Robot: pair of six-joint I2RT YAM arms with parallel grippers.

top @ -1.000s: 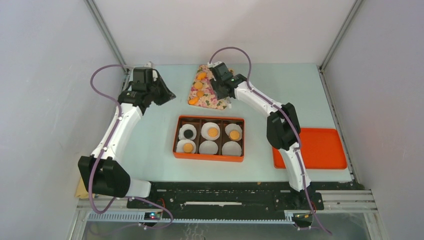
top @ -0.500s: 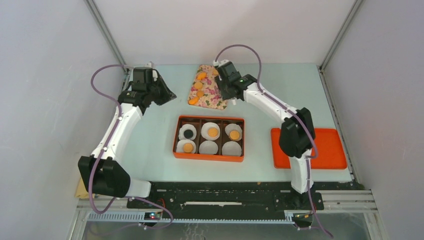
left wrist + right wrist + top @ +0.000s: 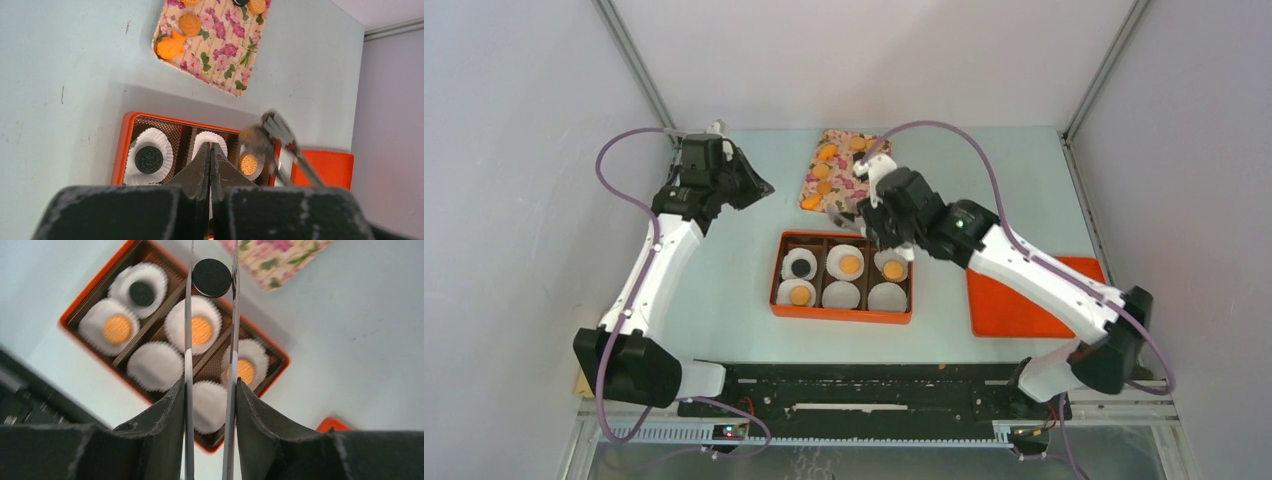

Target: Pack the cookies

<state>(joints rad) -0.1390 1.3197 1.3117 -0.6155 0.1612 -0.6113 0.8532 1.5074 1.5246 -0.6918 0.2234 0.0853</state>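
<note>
The right gripper (image 3: pixel 211 264) had its two thin metal fingers (image 3: pixel 188 315) drawn narrow onto a black cookie (image 3: pixel 212 278), pinching it by the rim. The cookie was a smooth, round, flat disc, so it had no long axis. Its flat face was turned toward the wrist camera. It hung above the far side of the orange box (image 3: pixel 841 316); I could not tell which compartment lay under it.

The box was a rectangle split into six brown-lined compartments, each holding a fluted white paper cup (image 3: pixel 841 295). Four cups had cookies lying flat: a black one (image 3: pixel 800 267) at the far left, and orange-tan ones (image 3: pixel 850 264) in the far middle, far right and near left. The two near cups in the middle and on the right held nothing.

Beyond the box lay a flowered tray (image 3: pixel 836 202) with more orange-tan cookies (image 3: pixel 821 171) scattered on it. A flat orange tray (image 3: pixel 1024 312) sat to the right, partly covered by the right arm.

The left gripper (image 3: pixel 210 160) hung off to the far left, its dark jaws pressed together on nothing.
</note>
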